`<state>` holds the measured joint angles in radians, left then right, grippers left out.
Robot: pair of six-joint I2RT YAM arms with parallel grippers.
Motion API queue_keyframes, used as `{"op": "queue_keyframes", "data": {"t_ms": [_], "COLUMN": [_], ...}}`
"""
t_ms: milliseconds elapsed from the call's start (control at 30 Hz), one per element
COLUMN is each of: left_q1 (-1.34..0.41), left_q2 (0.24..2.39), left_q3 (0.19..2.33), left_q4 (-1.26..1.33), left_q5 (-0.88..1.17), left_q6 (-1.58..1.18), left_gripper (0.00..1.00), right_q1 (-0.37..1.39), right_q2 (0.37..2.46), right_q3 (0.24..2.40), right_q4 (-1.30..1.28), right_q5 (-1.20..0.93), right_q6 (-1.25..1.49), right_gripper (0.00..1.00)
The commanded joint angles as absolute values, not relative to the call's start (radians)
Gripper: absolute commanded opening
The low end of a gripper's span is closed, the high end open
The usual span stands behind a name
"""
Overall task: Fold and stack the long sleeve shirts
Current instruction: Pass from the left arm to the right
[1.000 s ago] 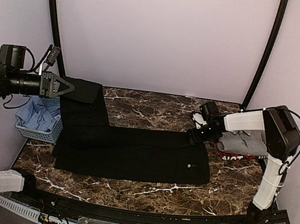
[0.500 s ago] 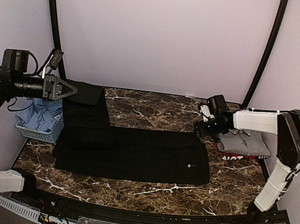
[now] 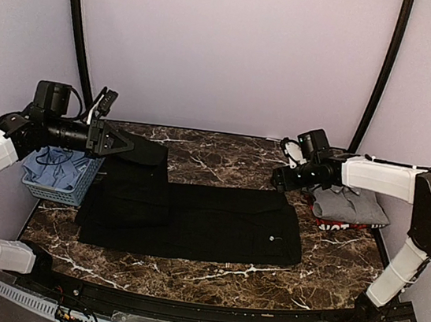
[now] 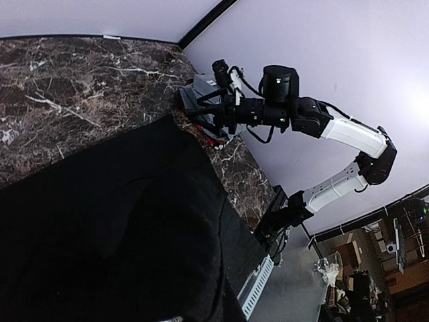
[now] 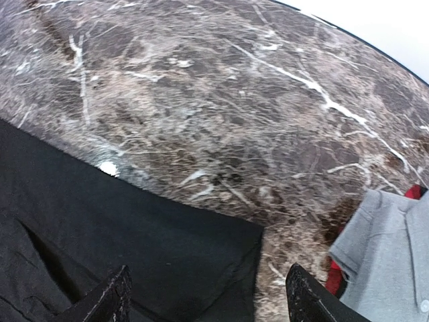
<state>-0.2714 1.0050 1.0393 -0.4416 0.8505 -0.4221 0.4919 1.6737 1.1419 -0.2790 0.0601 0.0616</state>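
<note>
Left end effector (image 3: pixel 131 148) further right, fingertips behind black shirt (image 3: pixel 207 223)

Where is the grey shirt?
In the top view, the grey shirt lies on a red-edged shirt at the right edge of the table, just right of the black shirt.

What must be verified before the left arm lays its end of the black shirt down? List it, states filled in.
1. Left gripper shut on black shirt: ok.
2. Right gripper open and empty: ok.
3. Rest of the shirt flat on the table: ok.
4. Grey shirt apart from the black one: ok.
5. Lifted cloth clear of the basket: cannot tell.
</note>
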Motion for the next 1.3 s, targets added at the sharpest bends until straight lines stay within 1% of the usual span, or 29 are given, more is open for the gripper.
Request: {"op": "queue_keyframes", "data": {"t_ms": [0, 133, 300, 433, 633, 733, 867, 1000, 1200, 1267], "left_q1": [-0.279, -0.279, -0.280, -0.282, -0.284, -0.285, -0.289, -0.295, -0.303, -0.304], "left_q2": [1.074, 1.160, 1.275, 1.357, 1.434, 1.465, 1.487, 1.484, 1.478, 1.474], "left_q3": [0.972, 0.897, 0.801, 0.752, 0.752, 0.756, 0.756, 0.758, 0.755, 0.753], "left_q4": [-0.334, -0.225, -0.021, 0.112, 0.170, 0.192, 0.232, 0.242, 0.248, 0.250], "left_q5": [0.847, 0.858, 0.890, 0.940, 1.001, 1.013, 1.033, 1.032, 1.031, 1.033], "left_q6": [-0.472, -0.537, -0.665, -0.737, -0.795, -0.824, -0.875, -0.899, -0.908, -0.909], "left_gripper": [0.03, 0.03, 0.03, 0.03, 0.05, 0.09, 0.09, 0.09, 0.09, 0.09], "right_q1": [0.546, 0.616, 0.730, 0.850, 0.998, 1.051, 1.103, 1.152, 1.191, 1.196], "right_q2": [1.655, 1.643, 1.625, 1.629, 1.681, 1.708, 1.759, 1.843, 1.969, 2.003], "right_q3": [1.134, 1.129, 1.118, 1.126, 1.181, 1.203, 1.241, 1.325, 1.480, 1.527], "right_q4": [-0.258, -0.228, -0.154, -0.089, -0.030, 0.009, 0.079, 0.094, 0.059, 0.041], "right_q5": [0.017, -0.027, -0.068, -0.040, 0.085, 0.119, 0.160, 0.216, 0.292, 0.313], "right_q6": [0.051, -0.014, -0.093, -0.154, -0.256, -0.268, -0.266, -0.283, -0.303, -0.303], "right_gripper": [0.76, 0.76, 0.77, 0.80, 0.87, 0.89, 0.88, 0.87, 0.85, 0.83]}}
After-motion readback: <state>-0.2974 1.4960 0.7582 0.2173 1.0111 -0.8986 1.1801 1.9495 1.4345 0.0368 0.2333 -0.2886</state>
